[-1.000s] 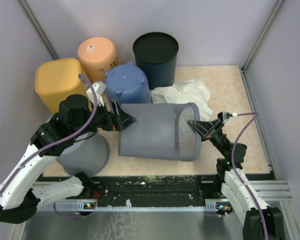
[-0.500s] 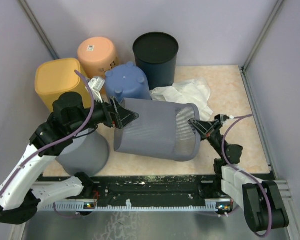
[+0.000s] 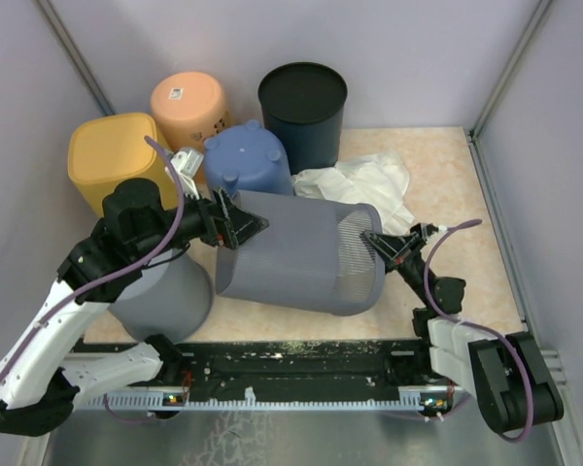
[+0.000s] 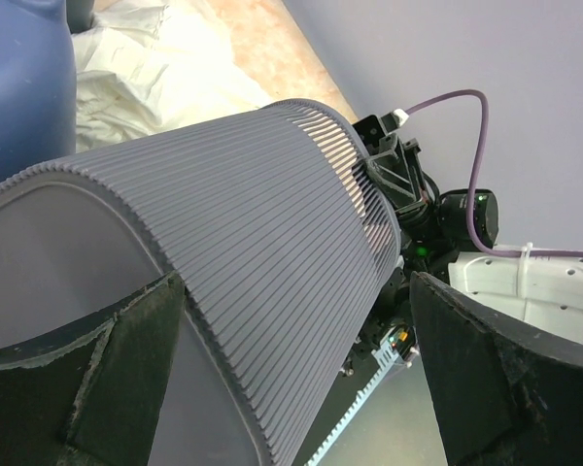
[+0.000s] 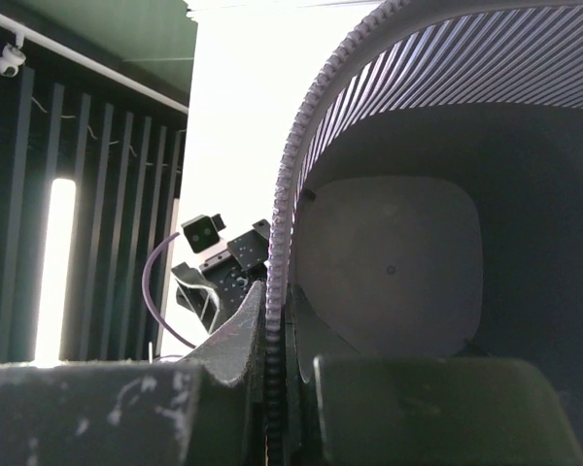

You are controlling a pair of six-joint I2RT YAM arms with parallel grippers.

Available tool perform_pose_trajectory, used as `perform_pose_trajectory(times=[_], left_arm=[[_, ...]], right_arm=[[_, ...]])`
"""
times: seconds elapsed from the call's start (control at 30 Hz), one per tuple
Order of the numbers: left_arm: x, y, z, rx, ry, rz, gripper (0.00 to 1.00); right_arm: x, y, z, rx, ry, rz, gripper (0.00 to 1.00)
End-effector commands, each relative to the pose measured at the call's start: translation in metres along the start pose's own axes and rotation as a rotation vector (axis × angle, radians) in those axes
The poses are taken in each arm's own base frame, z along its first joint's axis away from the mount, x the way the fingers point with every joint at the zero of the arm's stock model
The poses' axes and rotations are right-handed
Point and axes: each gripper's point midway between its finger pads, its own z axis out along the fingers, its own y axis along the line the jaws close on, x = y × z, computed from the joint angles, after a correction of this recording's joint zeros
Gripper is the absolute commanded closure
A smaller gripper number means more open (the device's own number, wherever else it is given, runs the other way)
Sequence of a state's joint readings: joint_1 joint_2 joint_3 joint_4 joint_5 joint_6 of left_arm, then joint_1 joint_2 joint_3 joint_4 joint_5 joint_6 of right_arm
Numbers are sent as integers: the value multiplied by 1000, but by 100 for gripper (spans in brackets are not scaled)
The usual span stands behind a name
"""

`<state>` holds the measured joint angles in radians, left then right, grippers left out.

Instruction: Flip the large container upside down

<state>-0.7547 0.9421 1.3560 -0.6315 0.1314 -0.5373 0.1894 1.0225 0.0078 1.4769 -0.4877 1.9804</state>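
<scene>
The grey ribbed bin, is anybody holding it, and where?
The right gripper pinches the grey ribbed bin by its open rim, wall between its jaws. The left gripper sits at the closed bottom, jaws spread wide.

Grey ribbed container [image 3: 291, 254]; yellow bin [image 3: 112, 155]; peach bin [image 3: 188, 105]; blue bin [image 3: 245, 160]; navy bin [image 3: 302, 102]; white cloth [image 3: 364, 180].

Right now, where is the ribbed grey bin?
In the top view the ribbed grey bin is on its side between the left gripper at its base and the right gripper at its rim, in front of the blue tub and white cloth.
</scene>
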Motion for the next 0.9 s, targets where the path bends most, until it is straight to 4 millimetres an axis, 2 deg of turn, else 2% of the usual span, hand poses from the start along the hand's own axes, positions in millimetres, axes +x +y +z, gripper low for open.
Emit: perform_pose_trajectory(times=[0.0, 0.13, 0.3, 0.43, 0.53, 0.6, 0.63, 0.87], left_arm=[[9, -12, -6, 42, 67, -12, 0], [20, -24, -2, 117, 123, -28, 0], [26, -57, 4, 342, 130, -64, 0], [22, -64, 10, 392, 114, -67, 0], [16, -71, 12, 427, 98, -59, 0], [15, -72, 14, 432, 97, -57, 0], [17, -71, 16, 428, 103, -59, 0], [46, -61, 36, 451, 170, -129, 0]], right_arm=[[14, 11, -29, -114, -5, -29, 100], [12, 9, -27, -105, -12, -41, 100], [8, 0, -24, -68, -25, -54, 100], [7, -12, -23, -20, -21, -59, 98], [5, -24, -23, 32, -22, -61, 78], [4, -34, -24, 72, -23, -65, 60], [3, -39, -25, 96, -26, -65, 56], [-8, -74, -32, 259, -76, -89, 46]])
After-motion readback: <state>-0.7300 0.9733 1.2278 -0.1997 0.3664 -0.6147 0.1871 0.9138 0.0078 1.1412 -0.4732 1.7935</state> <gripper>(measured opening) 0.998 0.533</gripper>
